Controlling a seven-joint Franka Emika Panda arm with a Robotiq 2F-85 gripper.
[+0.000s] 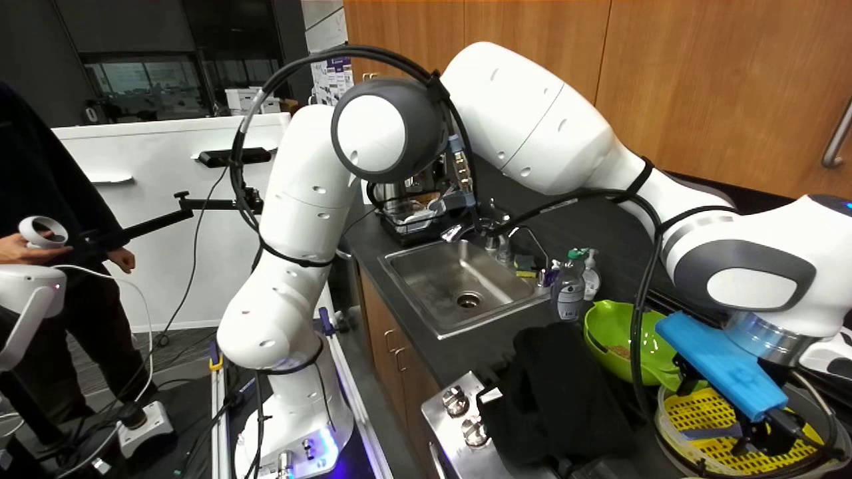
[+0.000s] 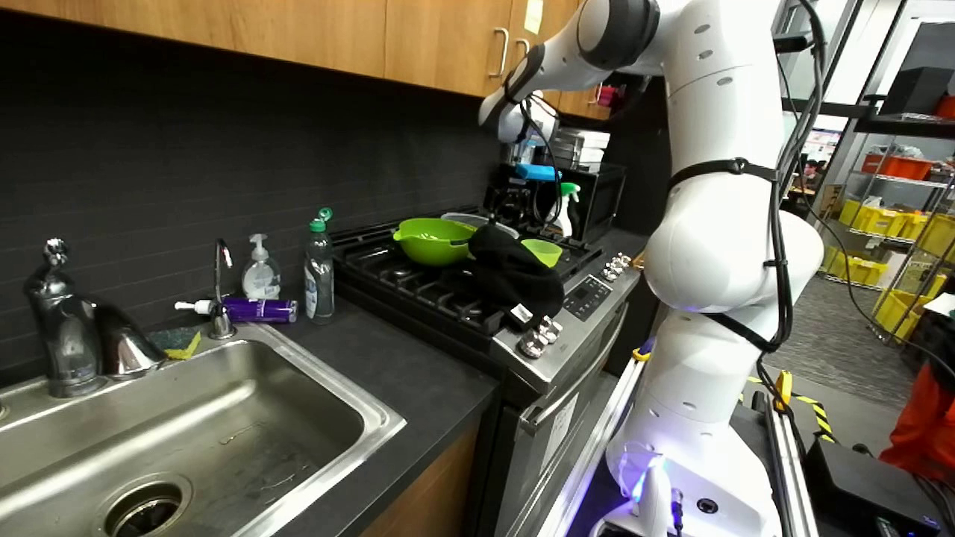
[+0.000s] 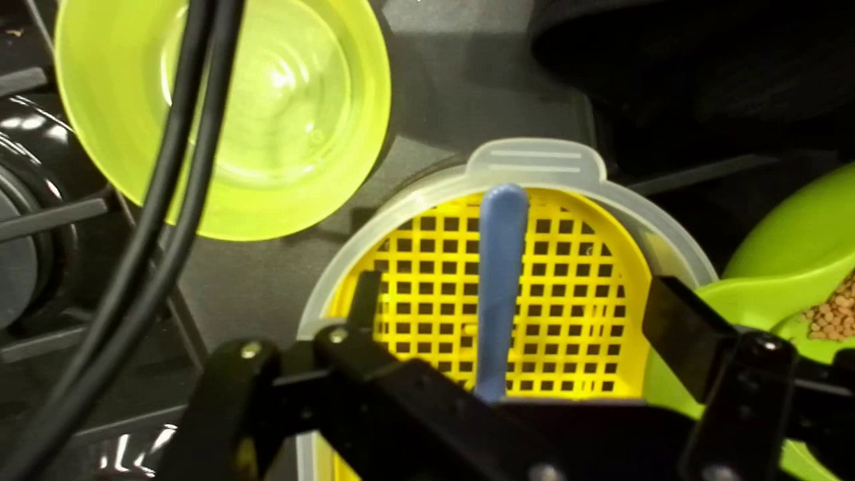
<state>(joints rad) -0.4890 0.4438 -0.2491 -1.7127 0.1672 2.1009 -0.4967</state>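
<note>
My gripper [image 3: 513, 300] is open, its fingers wide apart with nothing held between them. In an exterior view, the gripper [image 1: 735, 419] hangs over the yellow grid basket [image 1: 699, 407]. The basket [image 3: 427, 287] sits inside a clear round container [image 3: 678, 234]. A blue handle-like stick [image 3: 501, 280] lies across the basket, between the fingers as seen in the wrist view; its lower end is hidden by the gripper. A green bowl [image 3: 781, 247] with brown grains stands to the right, partly cut off. A smaller lime-green bowl [image 3: 267, 100] is at upper left, crossed by black cables.
Everything stands on a gas stove [image 2: 462, 306]. A black cloth [image 2: 515, 276] lies beside the large green bowl [image 2: 433, 242]. A spray bottle [image 2: 565, 209] stands near the gripper. Bottles [image 1: 570, 286] stand between stove and sink [image 1: 459, 279]. Wooden cabinets [image 1: 719, 86] hang above.
</note>
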